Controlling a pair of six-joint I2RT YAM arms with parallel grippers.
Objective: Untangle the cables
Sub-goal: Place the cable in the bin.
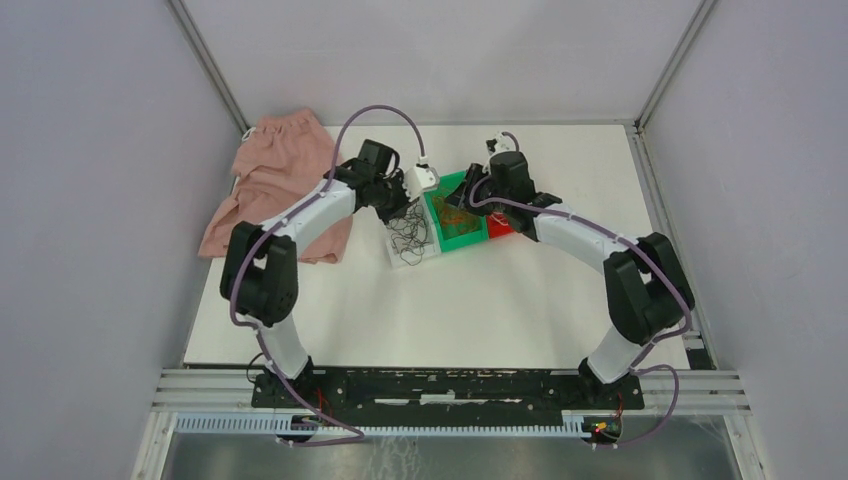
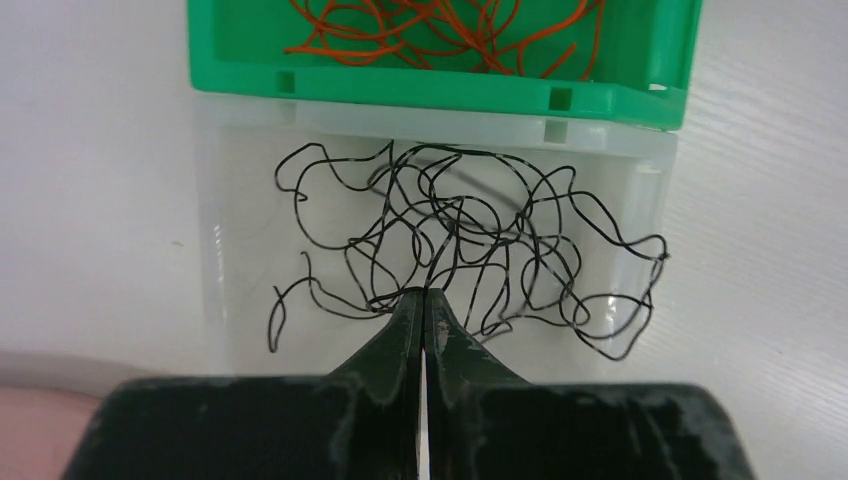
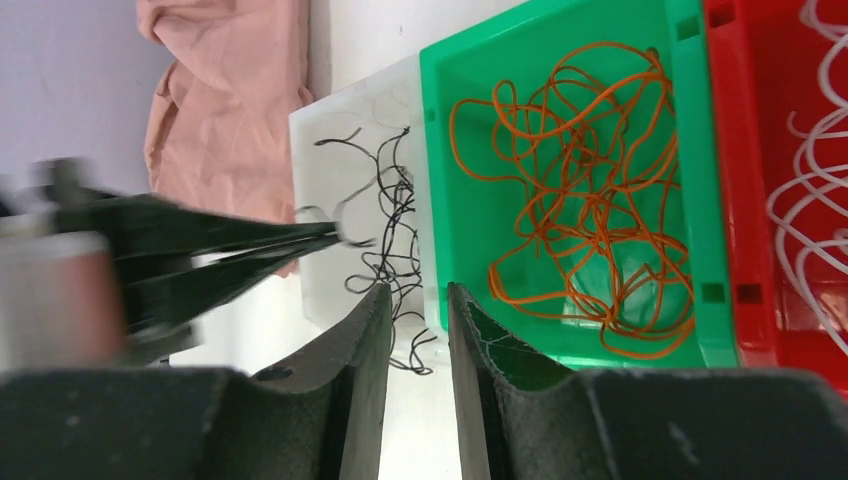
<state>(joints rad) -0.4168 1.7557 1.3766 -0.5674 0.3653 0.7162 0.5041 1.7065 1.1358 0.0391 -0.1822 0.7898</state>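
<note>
Pinching a strand at the near edge of the black cables [image 2: 470, 235], the left gripper [image 2: 422, 296] has its fingers pressed together. That clump lies in the clear bin [image 2: 240, 200]. Right of it, the green bin [image 2: 430, 95] holds orange cables [image 2: 440, 40], partly cut off. The right gripper [image 3: 418, 295] hovers slightly parted and empty. In the red bin [image 3: 740, 120], white cables [image 3: 815, 200] run out of frame. From above, the arms hide only parts of the bins.

- The green bin [image 2: 420, 92] is gleaming as glossy plastic; the clear bin [image 2: 420, 128] below it is showing frosted, translucent plastic.
- The black cables [image 2: 470, 240] are glinting faintly, wiry.
- The pink cloth [image 3: 225, 110], upper left, is lying matt and creased.
- The left gripper [image 2: 422, 295] is showing matt black, scuffed plastic.
</note>
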